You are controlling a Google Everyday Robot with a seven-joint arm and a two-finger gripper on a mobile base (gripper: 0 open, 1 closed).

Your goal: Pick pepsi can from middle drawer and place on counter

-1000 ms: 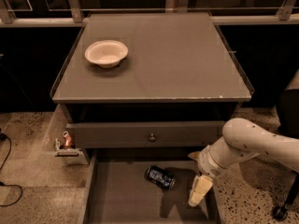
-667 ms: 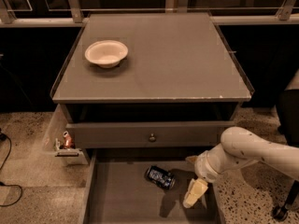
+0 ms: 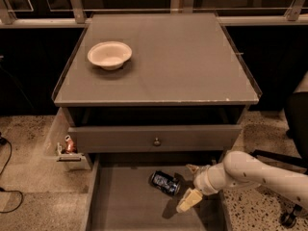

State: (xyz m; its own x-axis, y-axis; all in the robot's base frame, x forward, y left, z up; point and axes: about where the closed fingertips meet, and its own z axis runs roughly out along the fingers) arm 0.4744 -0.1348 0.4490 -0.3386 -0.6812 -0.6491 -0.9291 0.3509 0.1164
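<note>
**Pincer spread beside the can in the middle drawer**

The middle drawer stands pulled out, its grey floor showing. The pepsi can lies on its side on that floor, toward the drawer's back and a little right of its centre. The pincer hangs over the drawer's right part, just beside the can's right end, its two pale fingers spread and holding nothing. Above the drawer sits a closed drawer front, and above that the bench, bearing a white bowl.
</note>
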